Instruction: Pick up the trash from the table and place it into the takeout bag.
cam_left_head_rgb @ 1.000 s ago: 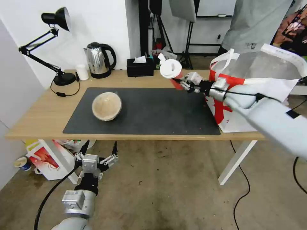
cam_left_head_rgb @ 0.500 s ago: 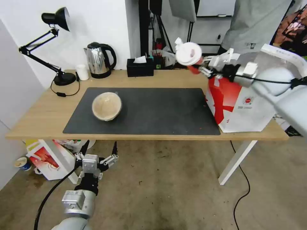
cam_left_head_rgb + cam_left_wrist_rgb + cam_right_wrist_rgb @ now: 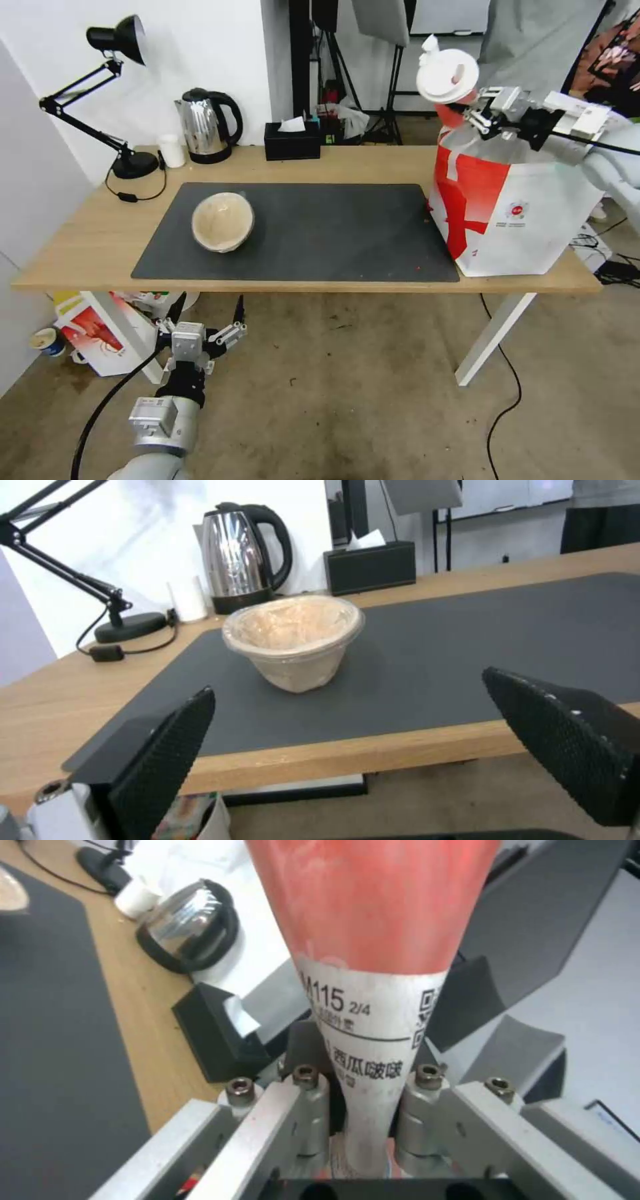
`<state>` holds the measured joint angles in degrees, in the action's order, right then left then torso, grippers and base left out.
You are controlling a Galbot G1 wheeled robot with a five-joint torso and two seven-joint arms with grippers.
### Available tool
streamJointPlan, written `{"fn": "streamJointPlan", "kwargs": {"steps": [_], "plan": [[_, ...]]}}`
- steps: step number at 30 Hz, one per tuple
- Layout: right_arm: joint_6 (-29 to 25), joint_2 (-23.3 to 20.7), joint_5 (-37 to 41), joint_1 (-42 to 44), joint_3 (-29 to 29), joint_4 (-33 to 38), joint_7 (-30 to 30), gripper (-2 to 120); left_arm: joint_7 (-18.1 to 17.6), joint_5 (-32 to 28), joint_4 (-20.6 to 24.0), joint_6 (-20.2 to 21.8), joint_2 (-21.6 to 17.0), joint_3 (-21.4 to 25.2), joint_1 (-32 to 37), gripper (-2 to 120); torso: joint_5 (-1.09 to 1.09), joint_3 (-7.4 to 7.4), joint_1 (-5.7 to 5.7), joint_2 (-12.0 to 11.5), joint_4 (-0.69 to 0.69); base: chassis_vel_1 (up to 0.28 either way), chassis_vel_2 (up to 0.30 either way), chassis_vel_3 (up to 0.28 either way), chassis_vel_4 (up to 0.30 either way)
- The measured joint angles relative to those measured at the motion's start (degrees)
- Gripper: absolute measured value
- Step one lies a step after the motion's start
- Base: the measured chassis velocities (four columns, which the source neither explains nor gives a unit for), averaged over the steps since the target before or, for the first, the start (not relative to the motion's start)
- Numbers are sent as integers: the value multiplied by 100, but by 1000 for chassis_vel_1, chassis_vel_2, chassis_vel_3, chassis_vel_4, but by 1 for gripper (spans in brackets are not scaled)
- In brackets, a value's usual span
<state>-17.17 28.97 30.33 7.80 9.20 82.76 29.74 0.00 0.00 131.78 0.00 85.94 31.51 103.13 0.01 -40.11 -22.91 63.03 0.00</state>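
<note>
The right gripper [image 3: 475, 115] clamps the red drink cup [image 3: 448, 80], tilted, above the open takeout bag [image 3: 513, 207] at the table's [image 3: 87, 227] right end. The tan lidded bowl [image 3: 223, 221] sits on the mat [image 3: 333, 233]. The left gripper [image 3: 207, 313] is held spread wide in front of the table edge.

Silver-grey arms, black cables, seemingly hex-head screws; left gripper [image 3: 206, 312] fingers [image 3: 163, 752] black, cross-hatched

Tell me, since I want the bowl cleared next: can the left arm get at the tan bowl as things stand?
Probably yes. The left gripper is held open in front of the table's front edge, facing the tan bowl, which sits alone on the dark mat. It would have to move forward over the tabletop first.
</note>
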Motion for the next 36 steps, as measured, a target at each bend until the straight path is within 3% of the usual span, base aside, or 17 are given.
{"fn": "streamJointPlan", "kwargs": {"steps": [21,36], "plan": [[-18,-276,144,624,-1115,-482,-12,6,0,0,0,0,0,0,0,100,0,0,0,0,0,0,0,0,0],[62,-104,-44,1420,-1576,-684,-123,6,0,0,0,0,0,0,0,100,0,0,0,0,0,0,0,0,0]]}}
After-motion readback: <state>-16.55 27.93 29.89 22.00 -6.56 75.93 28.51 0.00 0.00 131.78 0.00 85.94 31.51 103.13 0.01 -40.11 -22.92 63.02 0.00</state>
